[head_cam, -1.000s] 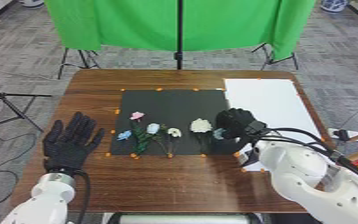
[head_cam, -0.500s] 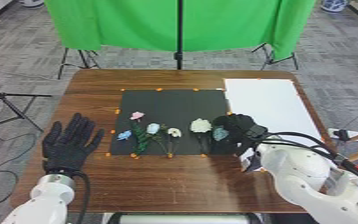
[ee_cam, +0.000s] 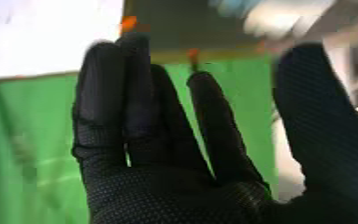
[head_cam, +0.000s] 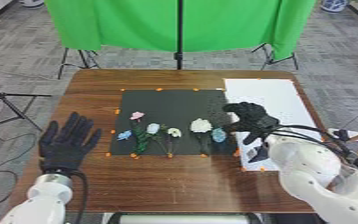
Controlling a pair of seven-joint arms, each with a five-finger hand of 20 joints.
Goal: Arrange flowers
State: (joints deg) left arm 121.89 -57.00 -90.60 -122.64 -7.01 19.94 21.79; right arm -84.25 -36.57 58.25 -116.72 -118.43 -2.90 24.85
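Black mat [head_cam: 171,102], six flowers across it, and the right hand [head_cam: 255,120] is right there by the far end of the row! It's wide: fingers long and straight, thumb well out to the side, nothing in its grasp. Just beside it lies the blue bloom [head_cam: 218,134], near the mat's right edge, with the big white bloom [head_cam: 200,125] its nearest neighbour. Further left come the small white bloom [head_cam: 174,132], the pale bloom [head_cam: 153,128], the pink bloom [head_cam: 137,115] set higher up, and the light blue bloom [head_cam: 125,134] at the left end.

This looks like the finishing touch on the blue one, and I'd call the arrangement well advanced. So, how to play it? Clean exit first: lift straight up, then swing out over the white sheet [head_cam: 269,97], so that no fingertip hooks a petal. If the blue bloom needs a nudge, go low, narrow the fingers gently and take it by the stem, never the head; soft petals crush and light stems roll. Keep its gap to the big white one matched to the rest, and watch that thumb, because one careless sweep could shove both together! Over on the left, the left hand [head_cam: 63,147] hovers beside the mat, empty, and it's best kept out of the way.
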